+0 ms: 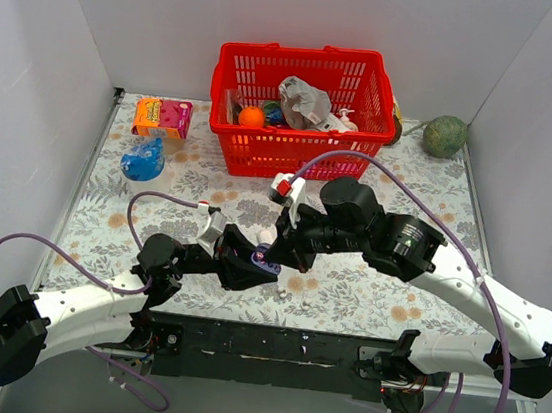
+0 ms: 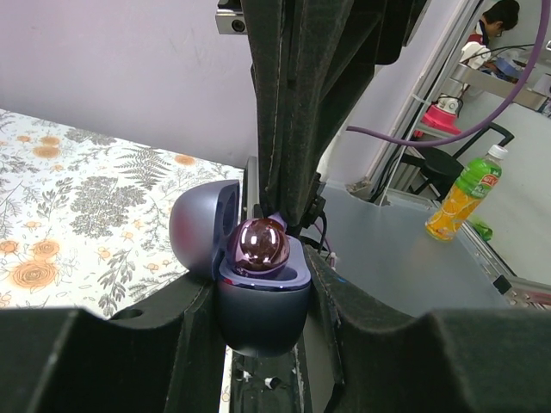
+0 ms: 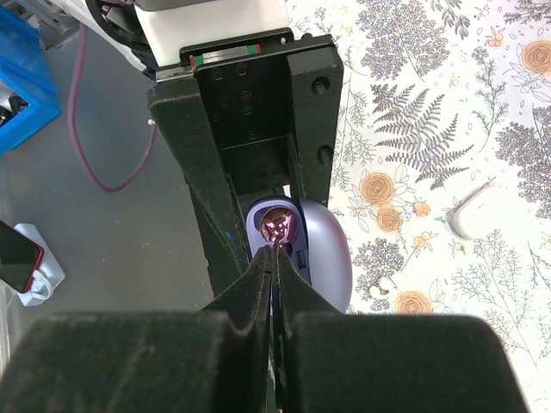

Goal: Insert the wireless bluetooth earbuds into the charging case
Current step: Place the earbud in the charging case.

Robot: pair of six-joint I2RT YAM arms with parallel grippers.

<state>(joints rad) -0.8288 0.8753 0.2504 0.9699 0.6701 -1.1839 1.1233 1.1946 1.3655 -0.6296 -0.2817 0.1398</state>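
Observation:
My left gripper (image 2: 263, 297) is shut on the dark blue charging case (image 2: 263, 314) and holds it upright with its lid (image 2: 202, 225) swung open. One glossy purple earbud (image 2: 263, 243) sits in the far slot; the slot nearer the camera looks empty. My right gripper (image 3: 275, 258) is shut, with nothing seen between its fingers, and its tips stand right over that earbud (image 3: 277, 225) in the case (image 3: 325, 258). In the top view both grippers (image 1: 272, 256) meet at the case (image 1: 265, 262). A pale whitish piece (image 3: 469, 219) lies on the floral cloth. The second purple bud is out of view.
A red basket (image 1: 298, 109) with several items stands at the back centre. An orange-pink box (image 1: 162, 115) and a blue object (image 1: 144, 160) lie at the back left, and a green ball (image 1: 445, 136) at the back right. The black mounting bar (image 1: 269, 342) runs along the near edge.

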